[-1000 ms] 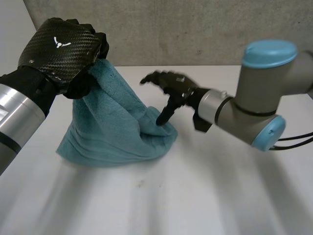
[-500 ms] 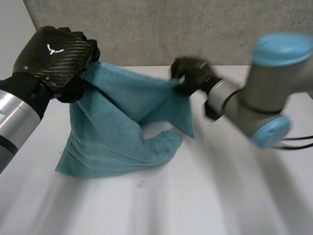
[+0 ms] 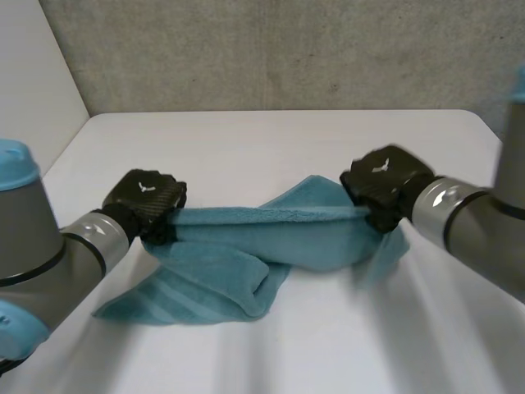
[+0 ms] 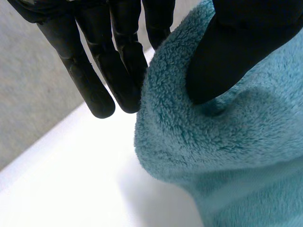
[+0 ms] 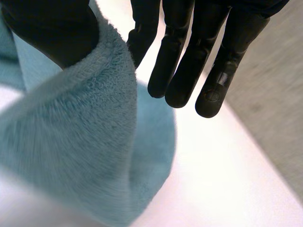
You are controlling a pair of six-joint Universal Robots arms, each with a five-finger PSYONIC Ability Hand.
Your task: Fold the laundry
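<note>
So I've got the teal towel (image 3: 271,238) strung out between both hands, just above the white worktop (image 3: 262,139). My left hand (image 3: 146,197) has one end and my right hand (image 3: 384,182) the other, with the top edge running fairly tight between them. The rest sags: a folded lump lies on the worktop below my left hand, and a flap hangs under my right.

In the left wrist view my thumb (image 4: 227,52) digs into the pile while the fingers (image 4: 94,71) stay straight on the other side of the fold, so that's a pinch (where the nearest finger actually meets the cloth is hidden behind the fold). It's the same on the right: thumb on the hem, straight fingers across from it, towel pinched between.

In the head view my knuckles cover both grips, so I can't tell if I'm holding true corners or just bits of edge.
</note>
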